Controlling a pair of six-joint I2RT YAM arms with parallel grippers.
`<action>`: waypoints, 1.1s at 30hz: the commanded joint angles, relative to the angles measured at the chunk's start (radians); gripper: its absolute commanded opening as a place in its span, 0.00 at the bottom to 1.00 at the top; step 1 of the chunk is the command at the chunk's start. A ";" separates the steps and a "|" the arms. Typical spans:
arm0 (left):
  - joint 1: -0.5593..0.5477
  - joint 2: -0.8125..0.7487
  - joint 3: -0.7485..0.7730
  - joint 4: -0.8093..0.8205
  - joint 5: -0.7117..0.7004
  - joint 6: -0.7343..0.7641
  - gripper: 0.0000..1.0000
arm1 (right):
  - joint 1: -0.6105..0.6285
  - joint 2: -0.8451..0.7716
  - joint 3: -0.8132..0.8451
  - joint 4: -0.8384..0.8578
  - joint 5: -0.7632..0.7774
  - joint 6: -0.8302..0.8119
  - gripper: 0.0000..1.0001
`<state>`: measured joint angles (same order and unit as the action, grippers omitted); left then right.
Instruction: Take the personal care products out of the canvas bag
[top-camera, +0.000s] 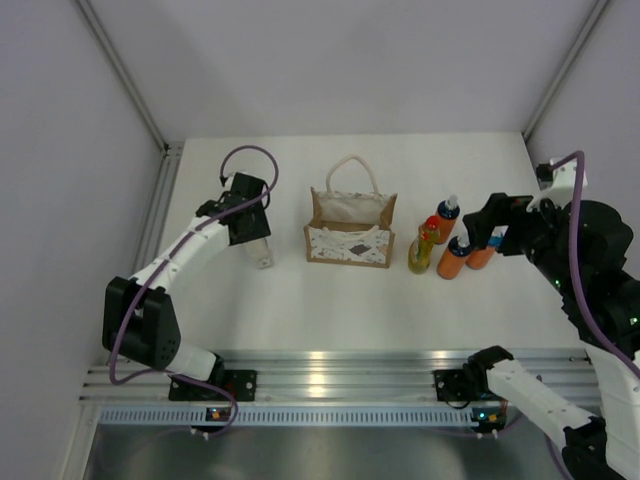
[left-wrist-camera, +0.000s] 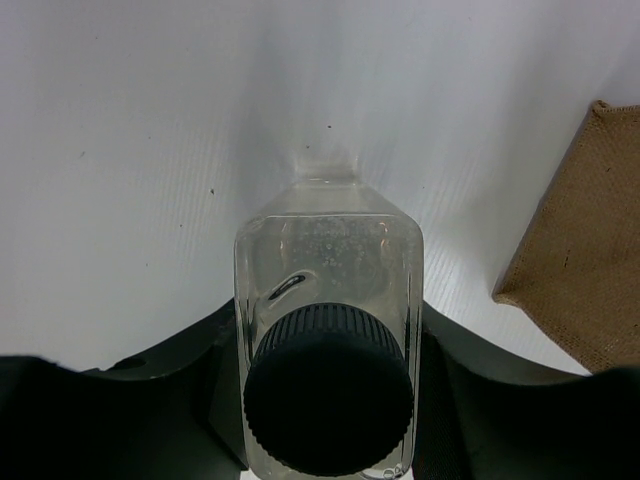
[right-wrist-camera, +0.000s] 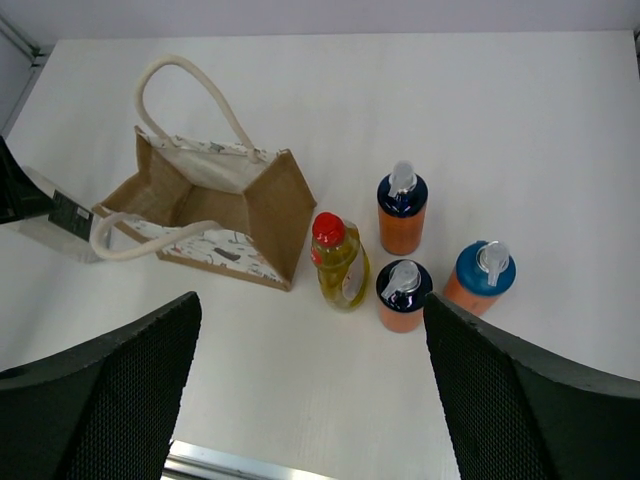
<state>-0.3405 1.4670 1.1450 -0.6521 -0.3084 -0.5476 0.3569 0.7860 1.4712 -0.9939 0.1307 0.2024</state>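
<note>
Up close, the left gripper (left-wrist-camera: 328, 335) is clamped on the clear bottle (left-wrist-camera: 328, 255). A dark finger (left-wrist-camera: 215, 350) presses each flat side just below its black ribbed cap (left-wrist-camera: 330, 390). The bottle's far end is down at the white table (top-camera: 330, 300), left of the canvas bag (right-wrist-camera: 215, 215) and apart from it. I cannot tell whether it rests its weight there.

The right gripper (right-wrist-camera: 310, 300) hangs above the table's right side with its two mesh-faced fingers (right-wrist-camera: 130, 380) spread wide, holding nothing.

The table is plain matt white, with a few tiny dark specks in the left wrist view. A ribbed aluminium rail (top-camera: 320, 365) runs along its near edge. Pale grey walls close it in on three sides, with metal posts (top-camera: 125, 75) in the far corners.

One bag stands upright near the middle with its mouth open and two cream rope handles (right-wrist-camera: 190, 85).

Five bottles are in view, one in the left gripper and four standing in a cluster just right of the bag:
- two orange bottles with dark-blue caps (right-wrist-camera: 402, 215) (right-wrist-camera: 403, 298)
- one orange bottle with a lighter blue cap (right-wrist-camera: 478, 280)
- one yellow-green bottle (right-wrist-camera: 342, 265) with a red cap, nearest the bag
</note>
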 joint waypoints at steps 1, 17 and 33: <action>-0.009 -0.036 0.010 0.131 -0.046 0.003 0.01 | -0.015 -0.008 0.049 -0.037 0.014 0.002 0.89; -0.026 -0.056 0.071 0.094 -0.052 0.031 0.98 | -0.013 0.019 0.093 -0.066 0.021 -0.001 0.93; -0.038 -0.321 0.367 -0.302 -0.233 0.133 0.98 | -0.015 0.022 0.132 -0.126 0.113 -0.031 1.00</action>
<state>-0.3759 1.1934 1.4754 -0.8490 -0.4744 -0.4507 0.3569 0.8181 1.5715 -1.0813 0.1898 0.1921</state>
